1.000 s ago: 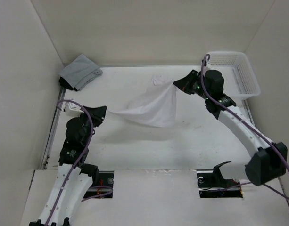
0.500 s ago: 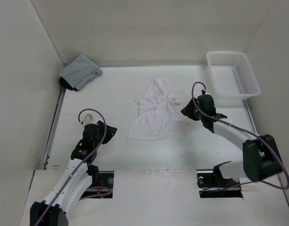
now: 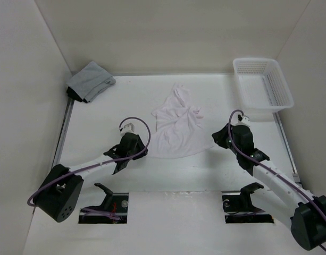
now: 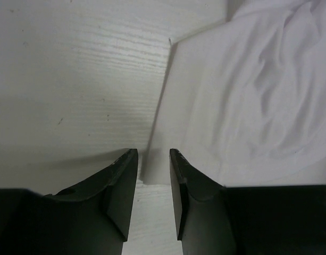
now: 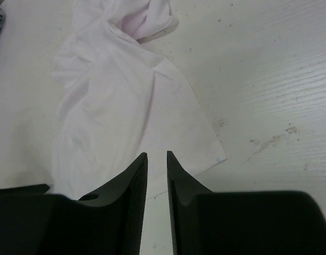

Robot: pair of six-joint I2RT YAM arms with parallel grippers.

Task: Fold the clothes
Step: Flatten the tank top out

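Clothes [image 3: 176, 127], white and crumpled, lying on the table [image 3: 99, 117] between my left gripper [image 3: 143, 153] and my right gripper [image 3: 217, 138], each at a near corner, fingers slightly parted and holding nothing.

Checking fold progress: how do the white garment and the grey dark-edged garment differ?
The thin white fabric garment lies spread, rumpled, mid-table; the grey garment with dark edge sits folded compact in the far-left corner. White covers more area than grey. Both rest on the table.
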